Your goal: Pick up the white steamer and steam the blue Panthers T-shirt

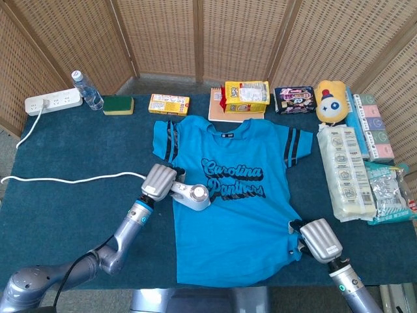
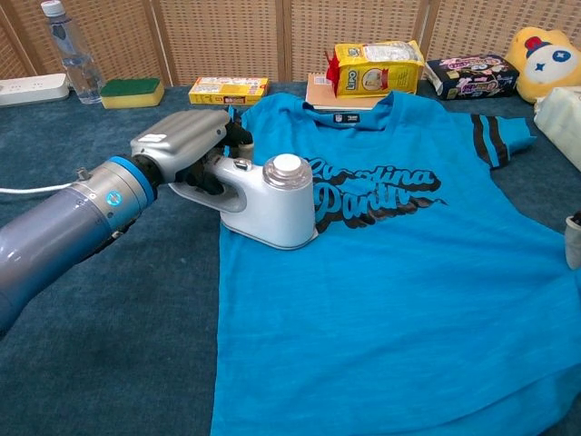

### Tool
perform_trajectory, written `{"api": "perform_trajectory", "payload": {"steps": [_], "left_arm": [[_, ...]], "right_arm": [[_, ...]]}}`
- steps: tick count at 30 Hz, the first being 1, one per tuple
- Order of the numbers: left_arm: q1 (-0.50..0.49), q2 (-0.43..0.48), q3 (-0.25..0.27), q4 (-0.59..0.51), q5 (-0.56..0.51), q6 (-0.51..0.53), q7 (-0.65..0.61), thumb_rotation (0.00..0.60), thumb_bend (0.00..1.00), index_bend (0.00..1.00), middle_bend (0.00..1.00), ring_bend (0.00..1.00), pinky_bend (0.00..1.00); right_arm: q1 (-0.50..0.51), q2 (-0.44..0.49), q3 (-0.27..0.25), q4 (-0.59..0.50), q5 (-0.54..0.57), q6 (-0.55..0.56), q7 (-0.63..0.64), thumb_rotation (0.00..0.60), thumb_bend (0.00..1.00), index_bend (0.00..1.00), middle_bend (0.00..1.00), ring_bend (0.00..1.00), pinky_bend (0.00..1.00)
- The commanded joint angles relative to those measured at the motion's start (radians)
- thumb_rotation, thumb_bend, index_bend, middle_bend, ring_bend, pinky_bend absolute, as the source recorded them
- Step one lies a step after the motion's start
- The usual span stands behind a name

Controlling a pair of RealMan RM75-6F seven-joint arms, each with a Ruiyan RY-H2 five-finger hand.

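My left hand (image 2: pixel 186 145) covers handle of white plastic steamer (image 2: pixel 272 202); steamer soleplate hidden against blue cotton Panthers T-shirt (image 2: pixel 381 300). My right hand (image 1: pixel 320 240): fingers underneath, can't tell grip. Chest view cuts it at right edge.

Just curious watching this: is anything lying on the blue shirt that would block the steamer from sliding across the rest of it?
Nothing visible does. The left hand holds the white steamer on the blue Panthers T-shirt, whose remaining surface lies bare; the right hand rests at its lower corner.

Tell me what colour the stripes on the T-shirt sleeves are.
Dark navy or black, on the blue T-shirt; clearest in the head view.
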Motion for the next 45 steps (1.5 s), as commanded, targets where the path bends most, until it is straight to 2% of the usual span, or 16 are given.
{"api": "perform_trajectory", "payload": {"steps": [1, 25, 41, 45], "left_arm": [[-0.006, -0.013, 0.006, 0.001, 0.005, -0.003, 0.003, 0.6, 0.48, 0.56, 0.73, 0.66, 0.76], [-0.055, -0.086, 0.011, -0.054, 0.026, -0.017, 0.045, 0.6, 0.48, 0.56, 0.73, 0.66, 0.76], [-0.018, -0.015, 0.012, -0.019, 0.01, 0.002, 0.021, 0.6, 0.47, 0.56, 0.73, 0.66, 0.76], [-0.004, 0.021, -0.005, -0.037, -0.002, 0.019, 0.002, 0.6, 0.48, 0.56, 0.73, 0.66, 0.76]], "right_arm": [[-0.001, 0.001, 0.0, 0.0, 0.0, 0.002, 0.0, 0.6, 0.57, 0.65, 0.6, 0.66, 0.81], [-0.011, 0.009, -0.001, 0.004, 0.003, 0.012, 0.011, 0.6, 0.57, 0.65, 0.6, 0.66, 0.81], [-0.006, 0.005, -0.001, -0.002, -0.002, 0.005, 0.002, 0.6, 0.57, 0.65, 0.6, 0.66, 0.81], [-0.004, 0.004, -0.001, -0.006, -0.004, 0.002, -0.004, 0.6, 0.57, 0.65, 0.6, 0.66, 0.81]]}}
